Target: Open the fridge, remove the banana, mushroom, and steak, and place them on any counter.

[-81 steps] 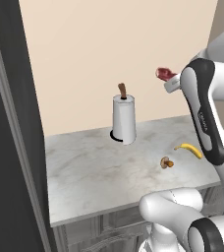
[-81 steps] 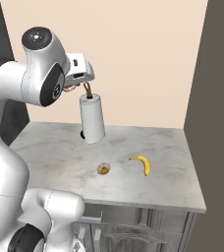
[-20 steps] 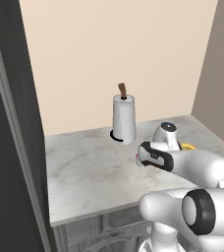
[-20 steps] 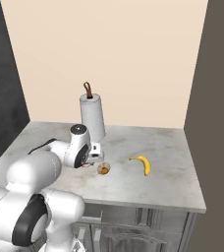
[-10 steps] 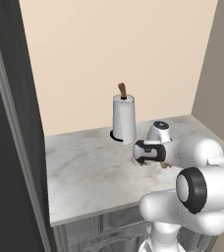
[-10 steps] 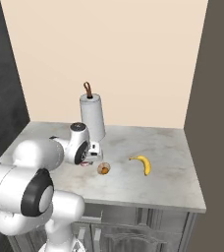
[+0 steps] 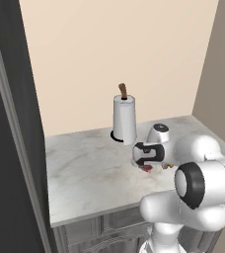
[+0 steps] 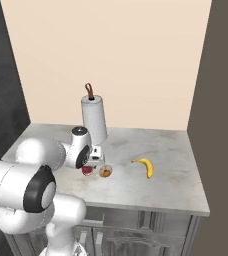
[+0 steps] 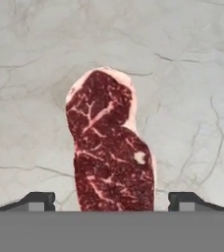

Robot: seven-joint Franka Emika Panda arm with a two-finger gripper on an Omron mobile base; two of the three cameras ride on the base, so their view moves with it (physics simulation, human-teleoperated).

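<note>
The gripper (image 9: 111, 202) is hanging low with its fingers spread wide apart, not touching the red steak (image 9: 111, 157), which is lying flat on the counter (image 8: 171, 175) beside the mushroom (image 8: 105, 171), near the banana (image 8: 145, 165).

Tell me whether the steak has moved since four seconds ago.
Yes. The steak has come down from above the paper towel roll to the counter, left of the mushroom.

Rear wall (image 7: 109, 44): plain beige, evenly lit. Right: taupe side wall (image 8: 226, 100). Left: tall dark grey panel (image 7: 11, 148). Below the stone top: grey panelled cabinet doors (image 8: 136, 235). White paper towel roll (image 8: 94, 120) upright w/ brown holder, far side nr rear wall.
</note>
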